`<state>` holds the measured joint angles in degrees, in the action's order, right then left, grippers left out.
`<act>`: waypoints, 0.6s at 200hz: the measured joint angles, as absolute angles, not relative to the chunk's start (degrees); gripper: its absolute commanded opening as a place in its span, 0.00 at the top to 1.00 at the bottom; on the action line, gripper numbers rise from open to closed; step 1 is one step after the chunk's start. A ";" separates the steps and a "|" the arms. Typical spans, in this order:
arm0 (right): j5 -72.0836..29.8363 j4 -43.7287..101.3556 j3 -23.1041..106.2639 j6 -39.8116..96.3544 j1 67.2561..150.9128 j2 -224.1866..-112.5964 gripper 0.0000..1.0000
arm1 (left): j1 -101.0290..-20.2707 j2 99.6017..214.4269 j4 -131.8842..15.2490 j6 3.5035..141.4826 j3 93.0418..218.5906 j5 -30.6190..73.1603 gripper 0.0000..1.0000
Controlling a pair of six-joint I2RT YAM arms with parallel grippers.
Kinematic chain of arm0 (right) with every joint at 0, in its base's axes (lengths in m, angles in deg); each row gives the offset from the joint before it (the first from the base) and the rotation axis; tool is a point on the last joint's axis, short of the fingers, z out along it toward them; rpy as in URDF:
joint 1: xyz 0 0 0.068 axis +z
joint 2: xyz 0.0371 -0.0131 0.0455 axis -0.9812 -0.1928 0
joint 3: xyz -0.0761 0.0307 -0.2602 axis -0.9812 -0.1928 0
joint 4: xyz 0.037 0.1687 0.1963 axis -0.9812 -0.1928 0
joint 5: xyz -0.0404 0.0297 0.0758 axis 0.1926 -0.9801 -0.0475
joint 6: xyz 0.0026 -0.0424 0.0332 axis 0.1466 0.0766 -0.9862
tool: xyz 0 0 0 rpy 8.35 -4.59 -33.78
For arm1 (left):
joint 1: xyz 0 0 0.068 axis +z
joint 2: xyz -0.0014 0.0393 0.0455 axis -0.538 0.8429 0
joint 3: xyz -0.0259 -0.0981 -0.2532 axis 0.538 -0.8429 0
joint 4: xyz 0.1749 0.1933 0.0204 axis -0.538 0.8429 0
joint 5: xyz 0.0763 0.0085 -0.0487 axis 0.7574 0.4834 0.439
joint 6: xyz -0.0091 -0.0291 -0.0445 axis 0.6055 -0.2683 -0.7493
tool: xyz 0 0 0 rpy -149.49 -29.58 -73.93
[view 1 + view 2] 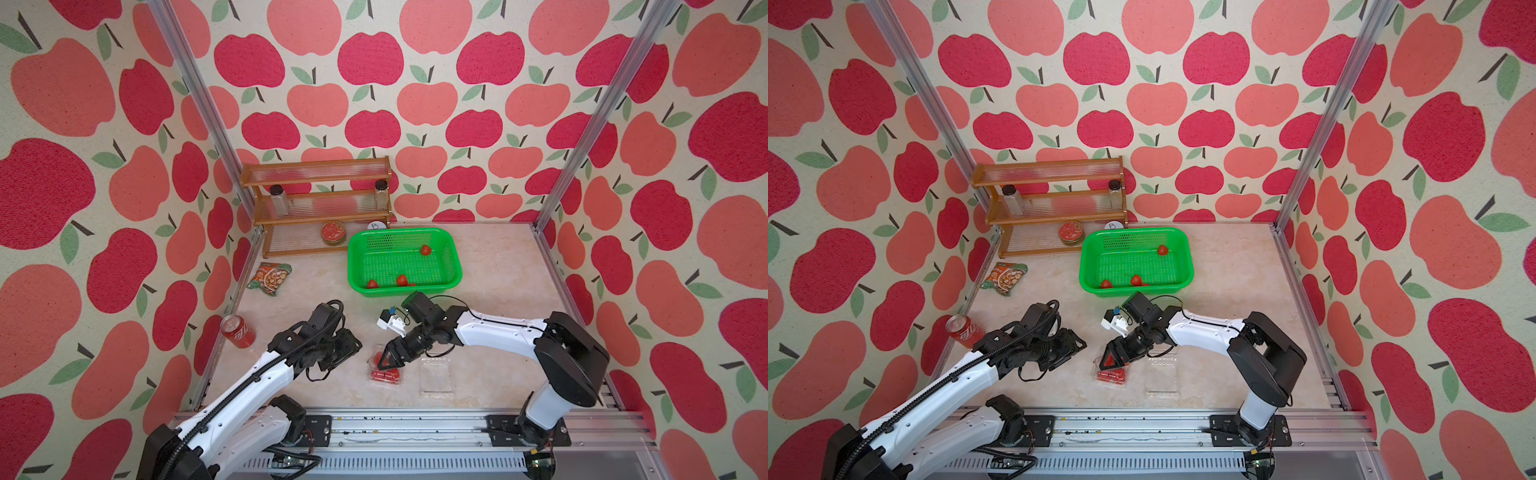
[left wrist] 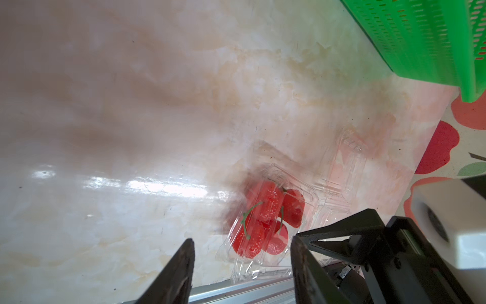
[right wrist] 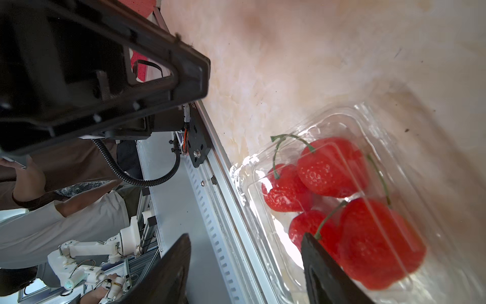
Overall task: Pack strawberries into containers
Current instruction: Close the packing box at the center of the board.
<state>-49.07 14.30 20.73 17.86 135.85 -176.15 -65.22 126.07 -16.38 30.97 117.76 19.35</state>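
Note:
A clear clamshell container (image 1: 388,376) (image 1: 1112,376) (image 2: 265,223) (image 3: 368,210) lies near the table's front edge. Its lid is down over several strawberries (image 3: 328,168). My right gripper (image 1: 384,363) (image 1: 1106,360) (image 3: 244,250) hangs open just over this container, one finger (image 3: 318,265) above its rim, nothing between the jaws. My left gripper (image 1: 353,347) (image 1: 1077,344) (image 2: 242,239) is open and empty, a short way left of the container and pointed at it. A second clear container (image 1: 436,374) (image 1: 1160,374) (image 2: 344,168) lies empty to the right. Loose strawberries (image 1: 425,249) (image 1: 401,279) (image 1: 372,284) rest in the green basket (image 1: 455,266) (image 1: 1185,266).
A wooden rack (image 1: 316,203) with two jars and a red tin (image 1: 333,232) stands at the back left. A snack bag (image 1: 270,278) and a red soda can (image 1: 237,330) lie along the left wall. A metal rail (image 1: 395,428) runs along the front.

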 measured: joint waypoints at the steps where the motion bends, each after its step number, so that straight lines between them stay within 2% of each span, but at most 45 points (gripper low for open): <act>1: -49.07 14.30 20.73 17.86 135.87 -176.17 0.32 | -65.26 126.07 -16.40 30.86 117.65 19.28 0.43; 81: -47.21 13.16 22.26 17.41 136.01 -178.42 0.32 | -73.11 130.16 -21.80 27.41 112.56 17.14 0.44; 120: -46.27 13.14 23.28 16.93 136.27 -179.14 0.33 | -75.47 131.06 -26.28 26.03 110.57 16.94 0.51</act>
